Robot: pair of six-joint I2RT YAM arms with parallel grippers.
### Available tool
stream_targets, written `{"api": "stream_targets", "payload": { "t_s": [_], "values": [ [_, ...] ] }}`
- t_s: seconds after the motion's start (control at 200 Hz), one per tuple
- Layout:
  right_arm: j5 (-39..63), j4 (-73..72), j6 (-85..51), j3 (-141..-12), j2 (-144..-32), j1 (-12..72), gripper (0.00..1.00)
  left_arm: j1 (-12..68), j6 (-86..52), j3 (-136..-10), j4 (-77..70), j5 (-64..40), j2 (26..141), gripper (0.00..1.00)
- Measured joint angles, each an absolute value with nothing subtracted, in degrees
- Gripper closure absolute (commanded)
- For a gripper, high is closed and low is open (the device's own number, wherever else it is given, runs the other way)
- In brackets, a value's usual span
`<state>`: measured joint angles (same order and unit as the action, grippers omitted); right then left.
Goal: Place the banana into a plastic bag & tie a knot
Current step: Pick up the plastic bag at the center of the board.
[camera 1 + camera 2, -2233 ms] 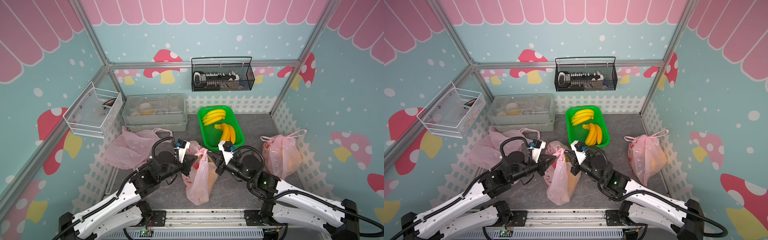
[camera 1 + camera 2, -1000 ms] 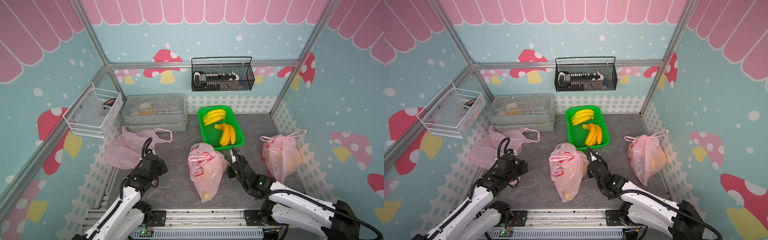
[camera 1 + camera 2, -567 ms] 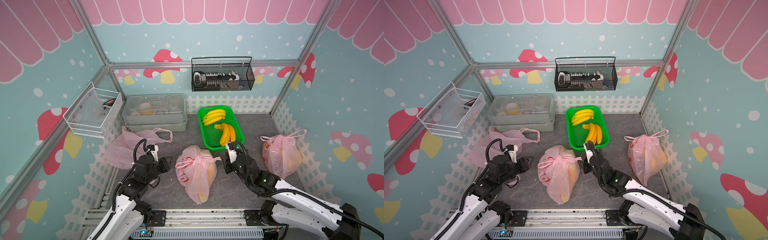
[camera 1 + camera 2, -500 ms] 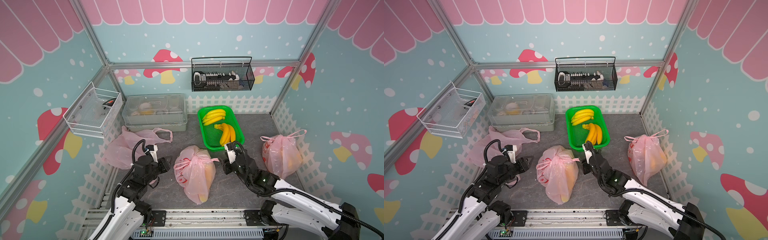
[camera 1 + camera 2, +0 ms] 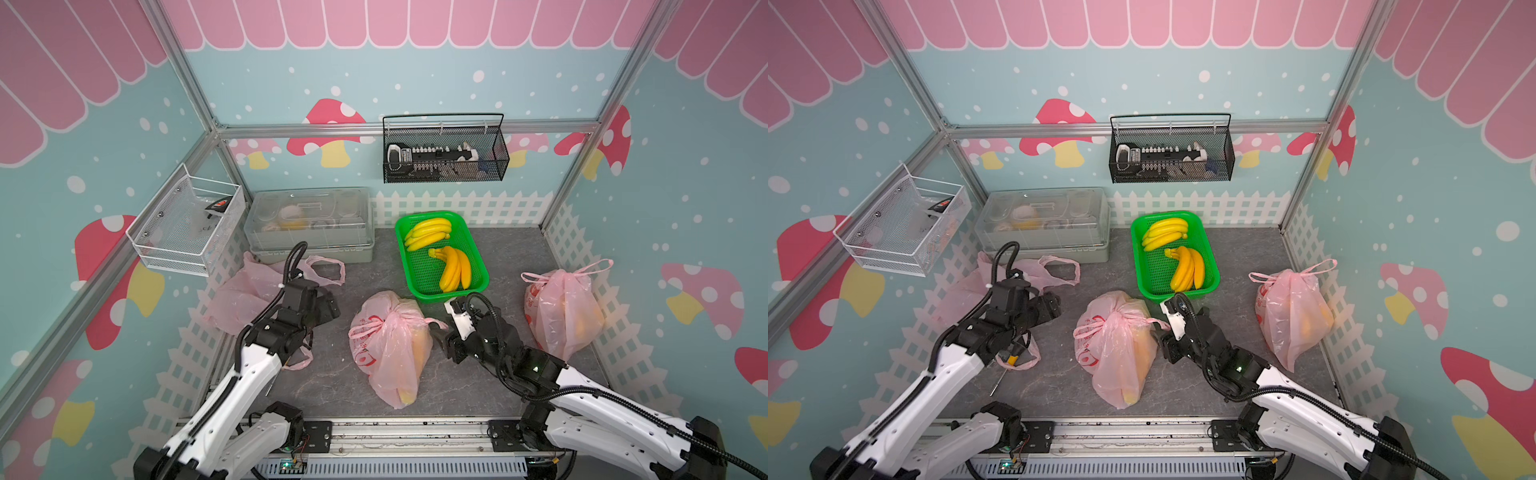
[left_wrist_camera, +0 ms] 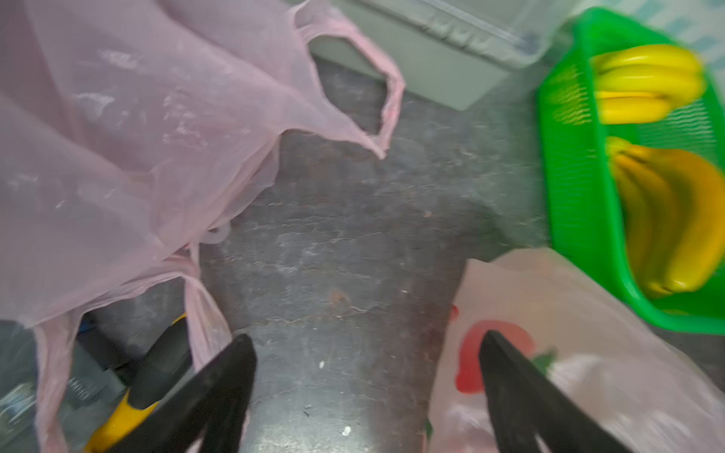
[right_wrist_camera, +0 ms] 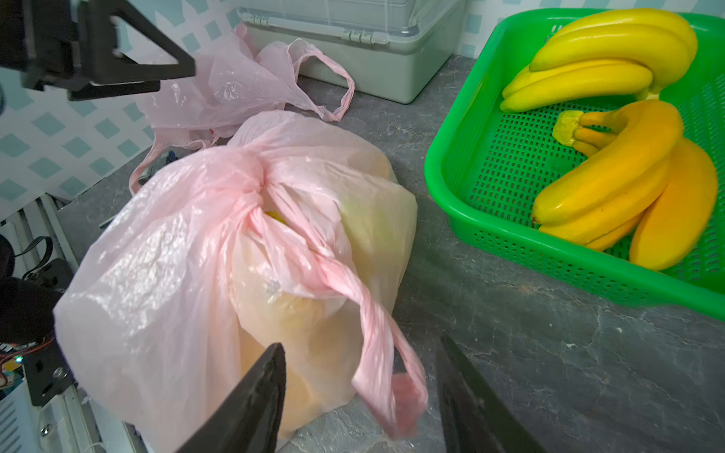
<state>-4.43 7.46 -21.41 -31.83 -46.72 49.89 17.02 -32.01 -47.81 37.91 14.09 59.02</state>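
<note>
Grey stone-look desk (image 5: 340, 386) inside a small booth with teal and pink walls, two white robot arms reaching in from the near edge.

Between the two tools, lying on the desk: a pink plastic bag (image 5: 386, 357), full and tied shut, with a knot (image 7: 251, 176) of twisted handles at its top. Inside it, showing through the thin plastic, a yellow banana (image 5: 419, 347).

Fingers of the left tool (image 6: 365, 339) wide apart, gripping nothing, set a little away from the tied bag with bare desk in between. Just beside this tool, on the side away from the tied bag, a heap of empty pink bags (image 5: 249, 291), one handle loop lying open on the desk.

Fingers of the right tool (image 7: 361, 345) also apart, clamped on nothing, tips close to the tied bag's side. One loose twisted handle (image 7: 376, 333) trailing from the knot down into the gap between these fingers; contact with either finger impossible to tell, the end being blurred.

Just beyond the right tool, a green basket (image 5: 404, 262) with two bunches of bananas (image 5: 455, 268). On the right tool's far side from the tied bag, well apart, a second knotted pink bag (image 5: 565, 307) standing against the white picket trim. Past the left tool, at the back wall, a clear lidded box (image 5: 311, 220).
</note>
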Motion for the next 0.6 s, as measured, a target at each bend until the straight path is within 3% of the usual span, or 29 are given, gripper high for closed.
{"api": "stream_targets", "payload": {
  "t_s": [0.33, 0.6],
  "values": [
    [-2.4, 7.6, -23.2, -25.8, -41.4, 49.9, 0.4, 14.5, -31.4, -49.0, 41.3, 37.7, 73.5, 0.01],
    [-1.8, 7.2, -23.4, -25.4, -41.6, 49.9, 0.39, 9.5, -28.0, -54.3, 39.8, 39.4, 89.3, 0.02]
  ]
}}
